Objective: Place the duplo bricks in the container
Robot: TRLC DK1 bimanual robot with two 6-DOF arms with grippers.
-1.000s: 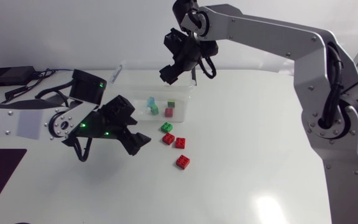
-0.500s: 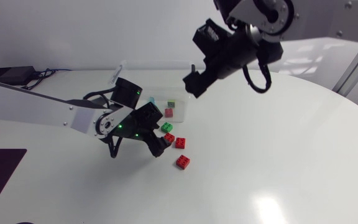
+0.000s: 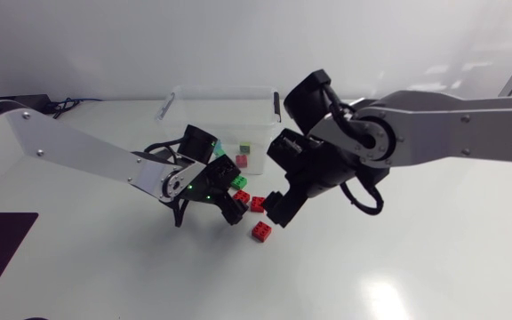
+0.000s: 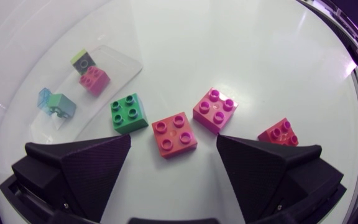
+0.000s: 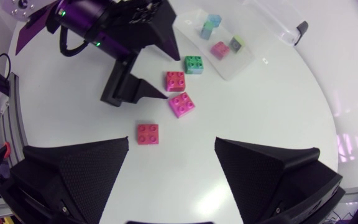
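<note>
Brick (image 4: 174,135) under open left pincer (image 4: 182,143)

Four duplo bricks (image 4: 94,79) lie in the container (image 3: 203,111). On the table (image 3: 398,258) before the container lie four more: the nearest brick (image 4: 129,113) by its wall, the second brick (image 4: 174,134) and third brick (image 4: 214,111) side by side beyond, the farthest brick (image 4: 278,132) outermost. The left gripper (image 4: 180,146) hangs, fingers spread, over the second brick; the right gripper (image 5: 173,142) hangs near the farthest brick.

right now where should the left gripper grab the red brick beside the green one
By its two flat side walls, from above at a slant: the red brick lies studs up at the tips of the open left gripper. The green brick crowds one corner.
</note>
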